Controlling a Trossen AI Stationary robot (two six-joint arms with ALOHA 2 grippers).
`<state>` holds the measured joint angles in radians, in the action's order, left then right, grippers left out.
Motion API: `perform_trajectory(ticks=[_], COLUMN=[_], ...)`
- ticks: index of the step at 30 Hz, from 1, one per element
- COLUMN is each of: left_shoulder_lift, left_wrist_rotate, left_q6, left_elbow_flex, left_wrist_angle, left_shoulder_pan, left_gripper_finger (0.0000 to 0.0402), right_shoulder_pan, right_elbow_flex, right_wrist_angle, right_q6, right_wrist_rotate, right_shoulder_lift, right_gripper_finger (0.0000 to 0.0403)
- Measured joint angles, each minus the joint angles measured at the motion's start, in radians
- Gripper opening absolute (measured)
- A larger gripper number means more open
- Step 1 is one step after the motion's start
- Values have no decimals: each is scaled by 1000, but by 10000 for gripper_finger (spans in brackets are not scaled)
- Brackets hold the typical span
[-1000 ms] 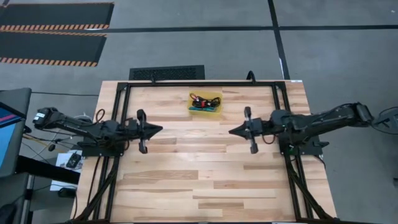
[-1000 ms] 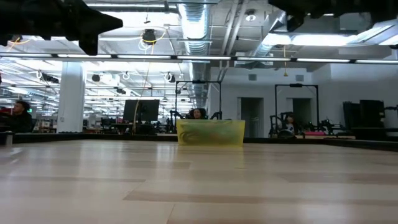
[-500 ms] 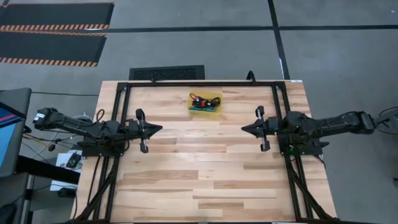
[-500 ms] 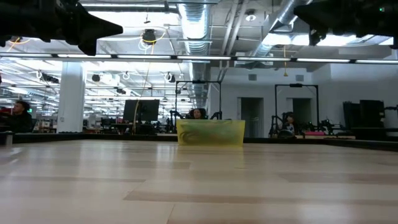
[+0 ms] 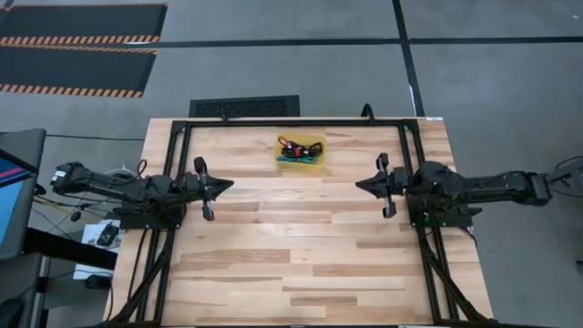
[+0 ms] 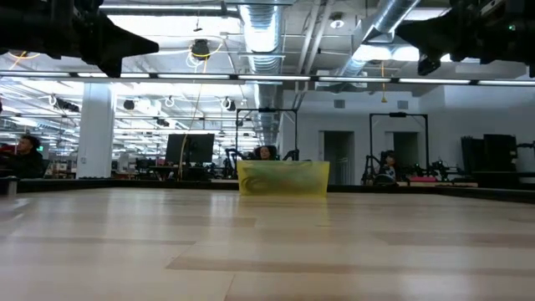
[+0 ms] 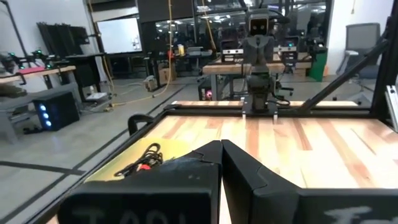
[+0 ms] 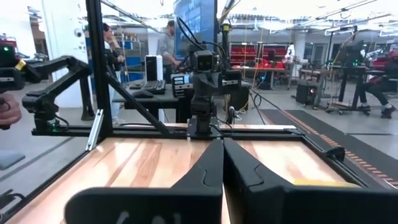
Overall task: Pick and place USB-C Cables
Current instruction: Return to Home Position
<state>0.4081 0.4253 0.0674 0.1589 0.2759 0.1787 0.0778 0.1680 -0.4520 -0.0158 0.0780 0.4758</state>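
Observation:
The USB-C cables [image 5: 297,150] lie bundled in a small yellow tray [image 5: 318,144] near the far edge of the table. I see black and red cords and a light blue one. In the left wrist view they show as black cords [image 7: 144,158]. The tray [image 6: 282,178] rests flat on the wood. My left gripper [image 5: 232,185] hovers high over the table's left part, shut and empty, pointing right. My right gripper [image 5: 357,185] hovers over the right part, shut and empty, pointing left. Both stay nearer than the tray, and their fingertips [image 7: 221,144] [image 8: 222,140] are pressed together.
A black metal frame [image 5: 291,121] runs around the tabletop's far and side edges. Bare wood [image 5: 291,246] fills the middle and near part of the table. People and workbenches show in the room beyond, off the table.
My right gripper has drawn back toward the table's right edge, still shut and held high. My left gripper has pulled back a little toward the left edge. The tray and cables have stayed where they were.

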Motion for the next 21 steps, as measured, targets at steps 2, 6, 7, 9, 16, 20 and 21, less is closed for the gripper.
perform_trajectory(ticks=[2, 6, 7, 9, 16, 20, 21], left_shoulder_lift=[-42, -110, -121, -142, -181, -189, -190], left_wrist_rotate=[7, 9, 9, 9, 5, 5, 5], left_q6=[10, 38, 42, 42, 28, 25, 25], left_elbow_flex=[0, 0, 0, 0, 0, 0, 0], left_wrist_angle=[-20, -37, -44, -65, -126, -149, -156], left_shoulder_pan=[0, -1, -1, -1, -2, -2, -2], left_gripper_finger=[0, 0, 0, 0, 0, 0, 0], right_shoulder_pan=[7, 18, 19, 19, 18, 8, 4], right_elbow_flex=[0, 0, 0, 0, 0, -13, -21], right_wrist_angle=[14, 72, 87, 110, 227, 268, 279], right_q6=[0, 0, 0, 0, 5, 28, 32], right_wrist_rotate=[1, 3, 3, 3, 3, 2, 2], right_shoulder_lift=[-31, -97, -110, -132, -219, -276, -290], right_gripper_finger=[15, 14, 15, 16, 14, 16, 16])
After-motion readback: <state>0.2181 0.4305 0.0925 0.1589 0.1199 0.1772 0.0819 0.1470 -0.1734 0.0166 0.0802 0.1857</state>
